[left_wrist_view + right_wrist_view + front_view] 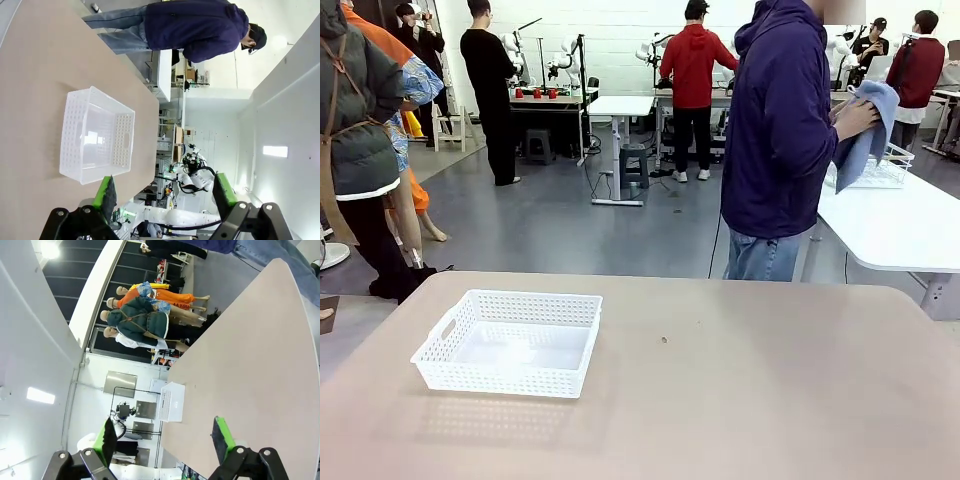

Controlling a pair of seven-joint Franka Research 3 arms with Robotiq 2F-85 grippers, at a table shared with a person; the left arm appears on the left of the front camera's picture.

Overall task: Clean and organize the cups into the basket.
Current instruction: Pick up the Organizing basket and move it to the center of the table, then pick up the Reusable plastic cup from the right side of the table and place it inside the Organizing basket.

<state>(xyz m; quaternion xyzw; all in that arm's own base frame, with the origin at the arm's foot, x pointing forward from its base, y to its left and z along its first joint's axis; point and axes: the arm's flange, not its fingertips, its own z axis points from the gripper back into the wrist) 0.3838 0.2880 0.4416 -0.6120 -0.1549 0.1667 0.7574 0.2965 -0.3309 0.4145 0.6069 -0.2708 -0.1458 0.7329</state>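
Left arm's fingers (106, 196) spread wide; the basket (123, 141) lies beyond, apart.

Bottom edge, left wrist view: the left gripper (165, 192) shows black fingers, silver screws and green pads (104, 192). The right gripper (164, 436) matches, bottom of its view. Upper right, front view: the person (775, 130) wears a purple hooded jacket and blue jeans.

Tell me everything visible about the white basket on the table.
The basket is shallow, rectangular, white plastic by its look, with lattice-mesh walls, a smooth floor and an oval handle cutout in an end wall. It sits upright on the tan table, toward the robot's left, holding nothing; only the table touches it.
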